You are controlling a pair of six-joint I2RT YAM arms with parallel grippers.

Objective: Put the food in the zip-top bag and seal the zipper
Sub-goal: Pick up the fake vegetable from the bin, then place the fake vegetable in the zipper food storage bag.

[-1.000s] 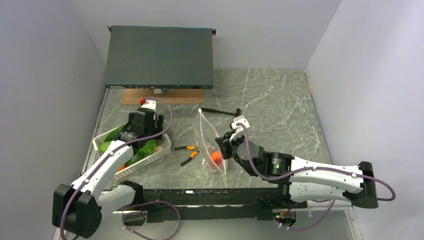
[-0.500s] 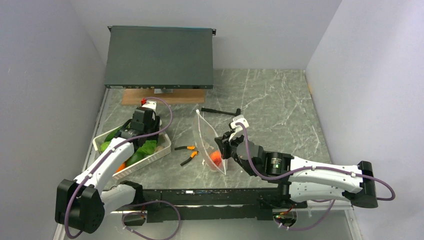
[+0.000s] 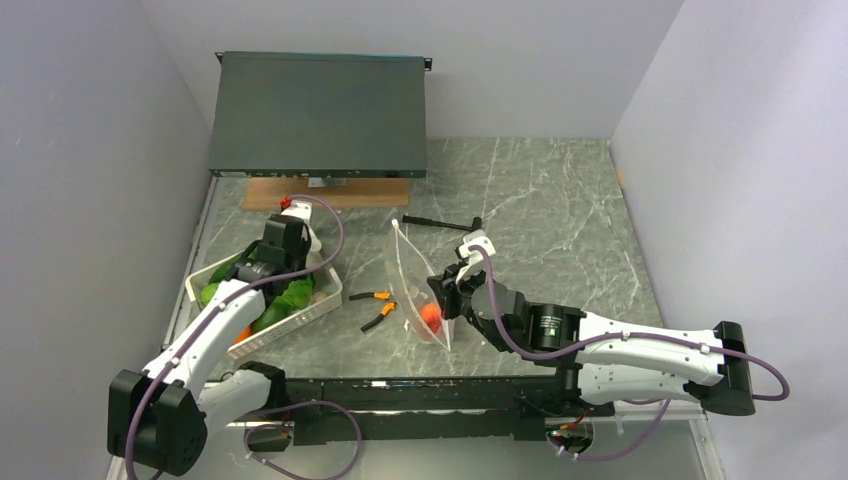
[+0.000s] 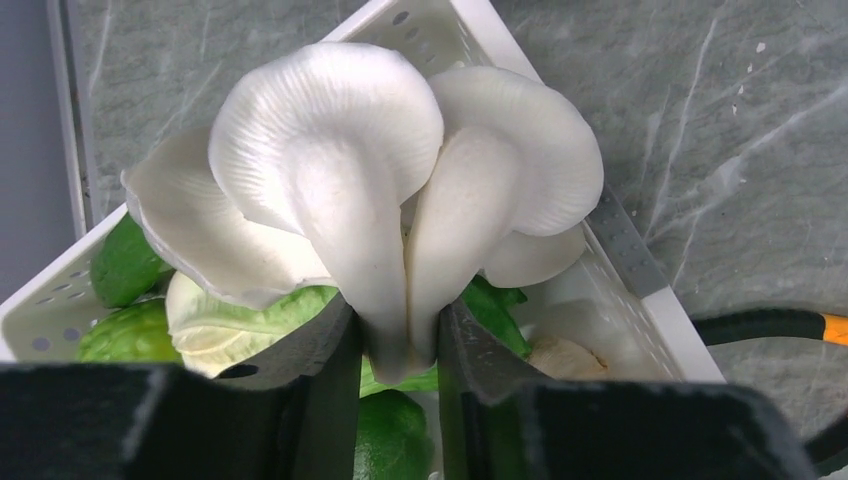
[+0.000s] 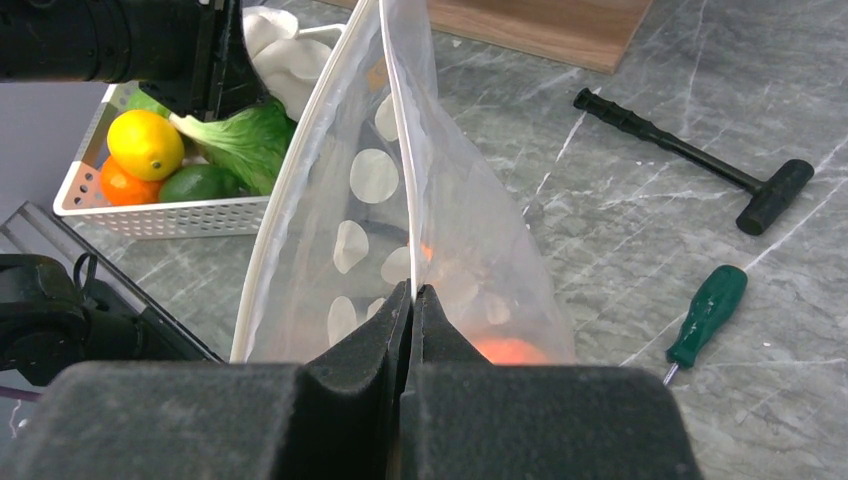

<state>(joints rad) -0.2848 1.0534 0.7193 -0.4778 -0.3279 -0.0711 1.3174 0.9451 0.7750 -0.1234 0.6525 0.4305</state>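
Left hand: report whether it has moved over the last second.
No. In the top view the left hand, clamped on the white mushroom cluster, is in about the same place over the white slotted plastic basket.

So the left arm [image 3: 205,335] reaches forward, left gripper [image 4: 400,335] pinching the mushroom [image 4: 340,150]; right arm [image 3: 620,345] angles toward the middle, right gripper [image 5: 412,300] clamped tight on the bag [image 5: 350,190].

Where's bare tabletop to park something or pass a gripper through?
Widest bare table: far right, from the T-handle tool across to the right wall. Crowded: between the white basket and the zip-top bag, where the orange-handled pliers lie.
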